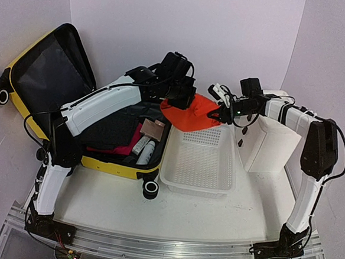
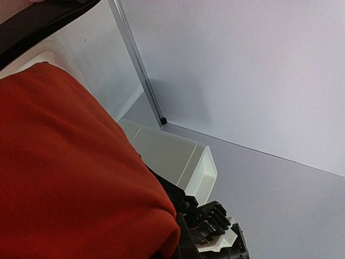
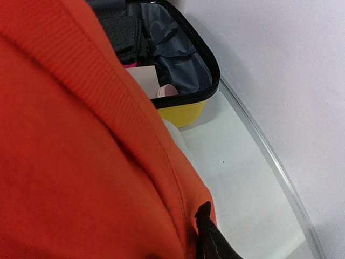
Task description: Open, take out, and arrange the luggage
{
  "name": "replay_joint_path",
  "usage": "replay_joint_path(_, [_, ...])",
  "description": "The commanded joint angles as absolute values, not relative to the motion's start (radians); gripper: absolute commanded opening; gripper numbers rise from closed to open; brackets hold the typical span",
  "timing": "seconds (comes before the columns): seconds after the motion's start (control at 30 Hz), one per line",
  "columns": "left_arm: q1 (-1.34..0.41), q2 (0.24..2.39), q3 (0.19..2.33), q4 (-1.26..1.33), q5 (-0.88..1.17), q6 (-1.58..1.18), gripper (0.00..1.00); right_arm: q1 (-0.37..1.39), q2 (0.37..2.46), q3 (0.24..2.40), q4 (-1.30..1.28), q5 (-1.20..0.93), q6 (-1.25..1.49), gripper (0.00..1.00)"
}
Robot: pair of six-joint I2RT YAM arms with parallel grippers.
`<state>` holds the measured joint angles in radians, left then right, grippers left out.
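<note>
Orange cloth [image 1: 188, 117] stretched over basket [image 1: 195, 189] rear, beside luggage [image 1: 112, 165]; basket front unobstructed.

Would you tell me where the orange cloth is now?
In the top view, the orange cloth hangs between the left gripper and right gripper, above the basket's far end.

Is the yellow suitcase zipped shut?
No, the luggage lies wide open, with its dark lining and some small things showing inside.

My white table [image 1: 108, 205] carries the open yellow luggage [image 1: 113, 167] at left, a white perforated basket [image 1: 197, 161] just beside it, and, seemingly resting on it too, a white cabinet [image 1: 266, 145] at right.
</note>
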<state>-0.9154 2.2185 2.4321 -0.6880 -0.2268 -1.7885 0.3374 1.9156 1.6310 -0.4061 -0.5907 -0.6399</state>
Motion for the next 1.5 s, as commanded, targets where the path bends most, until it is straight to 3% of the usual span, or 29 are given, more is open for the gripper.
replay_joint_path(0.0, [-0.922,2.121,2.415,-0.596,-0.166,-1.779,0.0,0.308,1.955,1.679,-0.383,-0.666,-0.749,0.23])
replay_joint_path(0.13, [-0.929,2.084,2.291,-0.556,-0.135,-1.764,0.0,0.301,1.984,1.699,-0.463,-0.752,-0.908,0.0])
replay_joint_path(0.57, [-0.931,2.015,2.048,-0.352,-0.055,-1.569,0.0,0.305,2.08,1.761,-0.472,-0.727,-1.029,0.0])
replay_joint_path(0.9, [-0.931,1.921,1.868,-0.217,-0.111,-1.439,0.0,0.339,2.159,1.834,-0.445,-0.694,-1.073,0.0])
replay_joint_path(1.47, [-0.96,1.978,1.805,-0.186,-0.008,-1.432,0.0,0.322,2.171,1.803,-0.422,-0.616,-1.155,0.0])
